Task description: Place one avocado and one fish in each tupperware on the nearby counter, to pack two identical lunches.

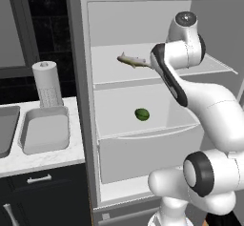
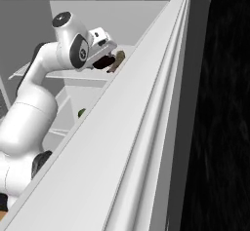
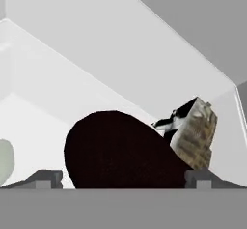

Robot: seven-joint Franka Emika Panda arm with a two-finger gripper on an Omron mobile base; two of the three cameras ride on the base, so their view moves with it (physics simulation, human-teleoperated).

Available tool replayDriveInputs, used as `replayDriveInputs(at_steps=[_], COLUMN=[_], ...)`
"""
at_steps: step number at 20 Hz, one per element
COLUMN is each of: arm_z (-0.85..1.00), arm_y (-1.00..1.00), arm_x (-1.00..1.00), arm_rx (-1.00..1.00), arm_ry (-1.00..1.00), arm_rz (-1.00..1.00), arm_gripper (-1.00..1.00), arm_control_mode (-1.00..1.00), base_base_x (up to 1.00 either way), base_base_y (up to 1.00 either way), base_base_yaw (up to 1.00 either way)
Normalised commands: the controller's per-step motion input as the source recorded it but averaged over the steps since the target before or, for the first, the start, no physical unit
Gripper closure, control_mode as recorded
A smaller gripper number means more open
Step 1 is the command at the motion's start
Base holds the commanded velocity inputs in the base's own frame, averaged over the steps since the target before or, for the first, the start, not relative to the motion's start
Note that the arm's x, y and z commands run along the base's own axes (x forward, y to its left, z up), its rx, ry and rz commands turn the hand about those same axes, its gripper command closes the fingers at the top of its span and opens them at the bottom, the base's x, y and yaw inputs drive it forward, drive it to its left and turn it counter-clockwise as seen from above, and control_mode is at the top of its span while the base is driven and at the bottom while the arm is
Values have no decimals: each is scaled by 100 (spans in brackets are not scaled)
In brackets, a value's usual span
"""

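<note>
The dark maroon avocado [image 3: 116, 148] lies on the upper fridge shelf [image 1: 114, 70], its long axis across the hand view, broad end left, narrower end toward the olive-brown fish just beside it; no lettering is readable. The gripper [image 3: 123, 177] stands wide open, fingertips [image 3: 46, 178] flanking the fruit, nothing held. On the same shelf lies the olive-brown fish [image 1: 133, 60], head left; the green avocado [image 1: 142, 114] sits below. Two grey tupperwares rest on the counter [image 1: 43, 160].
</note>
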Motion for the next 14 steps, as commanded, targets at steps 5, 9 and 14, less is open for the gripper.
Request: replayDriveInputs(at_steps=[5, 9, 14], arm_z=[-18, 0, 26], arm_y=[0, 2, 6], arm_x=[-25, -15, -1], arm_rx=[-7, -14, -20], arm_ry=[-10, -6, -1], arm_rz=[16, 24, 17], arm_gripper=[-100, -100, -100], arm_control_mode=[-100, -100, -100], base_base_x=[0, 0, 0], base_base_y=[0, 0, 0], base_base_yaw=[0, 0, 0])
